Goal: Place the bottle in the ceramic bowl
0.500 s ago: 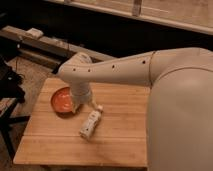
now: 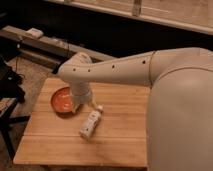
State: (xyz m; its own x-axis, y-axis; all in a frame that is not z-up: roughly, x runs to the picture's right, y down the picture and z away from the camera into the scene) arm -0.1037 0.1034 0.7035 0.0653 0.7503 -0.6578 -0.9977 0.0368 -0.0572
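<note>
Grasp preparation is, by our reading, the step in hand, since the small whitish-cream plastic bottle is not yet in the bowl. At the left of the light wooden slatted table (image 2: 45, 145) sits the shallow round orange-red ceramic bowl (image 2: 61, 100), upright and, as far as its visible part shows, holding nothing. Its right edge is hidden behind the pale grey gripper (image 2: 81, 105), which hangs well above the table at the bowl's right side. The gripper is holding nothing, but we cannot tell whether it is wide or narrow. Just to its lower right, the bottle (image 2: 90, 124) lies on its side on the table, outside the bowl, with its pale cap pointing up and right and its base down and left. From the right, the thick pale grey arm (image 2: 125, 67) reaches across the table above both things. We advise aligning the gripper across the bottle's short axis, at mid-body rather than at the cap. We expect the round plastic to roll if it is pushed from one side. Keep the descent clear of the bowl's rim.
</note>
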